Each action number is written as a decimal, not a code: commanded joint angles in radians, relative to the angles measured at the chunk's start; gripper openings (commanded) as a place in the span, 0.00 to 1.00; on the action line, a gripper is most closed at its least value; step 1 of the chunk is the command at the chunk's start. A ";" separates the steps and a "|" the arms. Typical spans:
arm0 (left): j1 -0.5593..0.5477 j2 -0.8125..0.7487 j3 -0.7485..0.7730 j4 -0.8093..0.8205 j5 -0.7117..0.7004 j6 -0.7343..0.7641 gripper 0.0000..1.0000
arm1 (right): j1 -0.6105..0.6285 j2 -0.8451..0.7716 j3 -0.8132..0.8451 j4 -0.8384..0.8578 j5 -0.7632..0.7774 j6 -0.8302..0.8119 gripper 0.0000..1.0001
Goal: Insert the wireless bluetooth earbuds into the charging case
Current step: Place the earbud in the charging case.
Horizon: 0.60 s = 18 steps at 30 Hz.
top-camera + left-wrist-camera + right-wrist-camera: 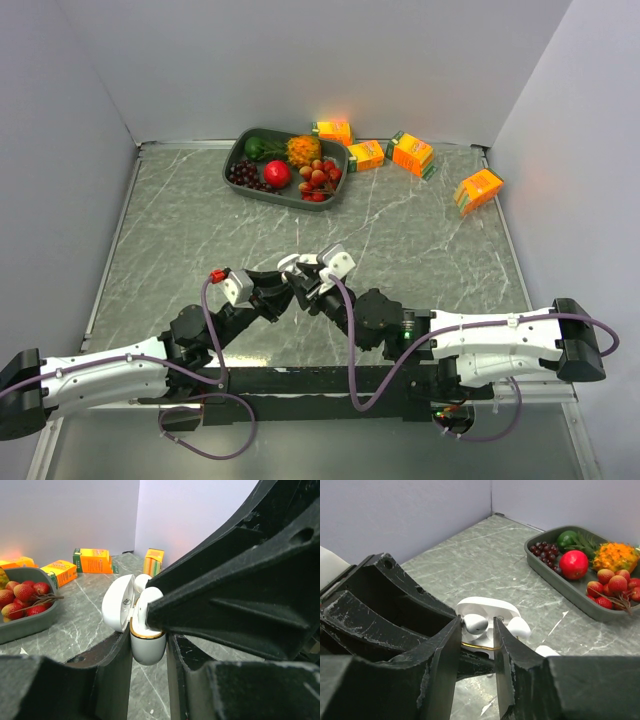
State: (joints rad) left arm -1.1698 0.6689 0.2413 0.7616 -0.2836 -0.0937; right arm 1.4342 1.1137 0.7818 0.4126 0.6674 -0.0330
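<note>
The white charging case (148, 647) has a gold rim, and its lid (117, 602) stands open. My left gripper (148, 652) is shut on the case body and holds it above the table. One white earbud (476, 624) sits in the case's near socket, and a second earbud (519, 627) sits beside it. The fingers of my right gripper (476, 632) straddle the near earbud. The left finger touches it and a small gap shows at the right finger, so this gripper is open. In the top view both grippers (300, 275) meet at the table's middle front.
A grey tray (240, 150) of fruit stands at the back centre. Several orange juice cartons (412, 153) lie to its right, one (478, 190) near the right wall. A small white object (547, 651) lies on the table just beyond my right finger.
</note>
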 commanded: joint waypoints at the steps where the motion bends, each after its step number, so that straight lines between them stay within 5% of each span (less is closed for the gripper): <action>1: 0.002 -0.019 0.026 0.081 -0.003 -0.005 0.01 | 0.003 -0.026 0.030 -0.031 0.047 0.002 0.42; 12: 0.004 -0.020 0.016 0.071 -0.011 -0.006 0.01 | 0.005 -0.130 0.103 -0.095 0.096 -0.001 0.68; 18: 0.002 -0.023 0.018 0.064 -0.003 -0.003 0.01 | -0.021 -0.178 0.180 -0.249 0.129 0.008 0.70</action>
State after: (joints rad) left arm -1.1690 0.6624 0.2413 0.7773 -0.2928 -0.0929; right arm 1.4372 0.9764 0.8734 0.2718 0.7517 -0.0273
